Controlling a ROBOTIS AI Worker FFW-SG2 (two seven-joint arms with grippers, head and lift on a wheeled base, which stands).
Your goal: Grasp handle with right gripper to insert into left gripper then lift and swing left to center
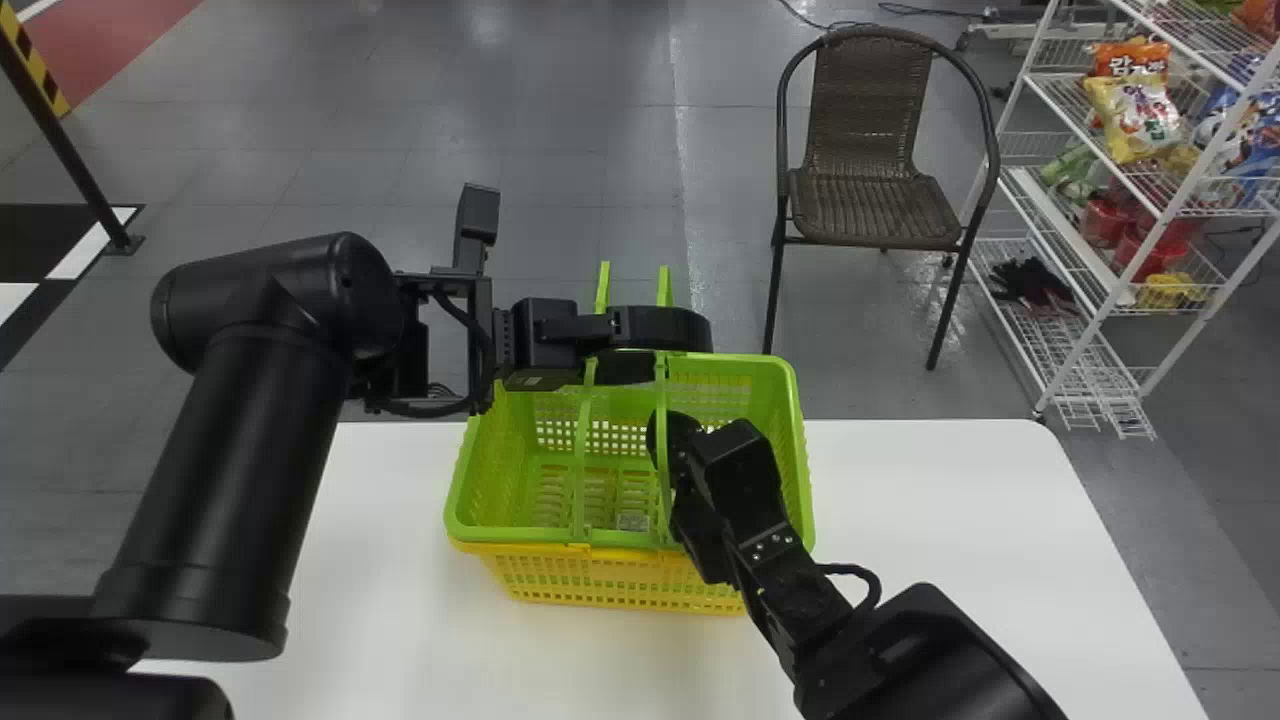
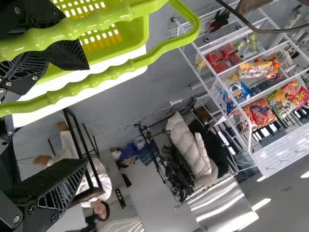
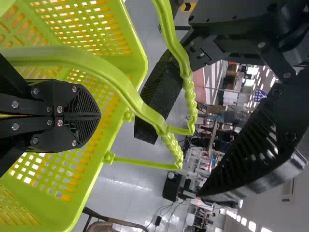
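– Where is the left gripper (image 1: 690, 345)?

– You have it over the far side of the green basket (image 1: 792, 410), reaching across from the left, at the raised handles.

– And its fingers?

– Spread wide. In your left wrist view, one handle crosses a finger and the other runs over the gap between the two. Neither is clamped. Whether either one touches a finger, you cannot tell from here.

– The right gripper (image 1: 684, 440)?

– Its fingers are pressed together, flat against each other, with nothing gripped between the tips. You have it over the right part of the green basket, its tips showing partly behind the right handle (image 1: 661, 395). How low it sits, you cannot tell.

– So what about the handles themselves?

– Both stand up. The left handle (image 1: 581, 450) and the right one rise side by side from the near rim. Your right wrist view shows their ribbed grips close to the left gripper's parted fingers.

– And the basket?

– Your green one sits stacked in the yellow basket (image 1: 620, 580), on the white table (image 1: 920, 510).

– Anything round about?

– You have a brown chair (image 1: 870, 200) beyond the table and a white rack (image 1: 1090, 345) of snack bags to the right.
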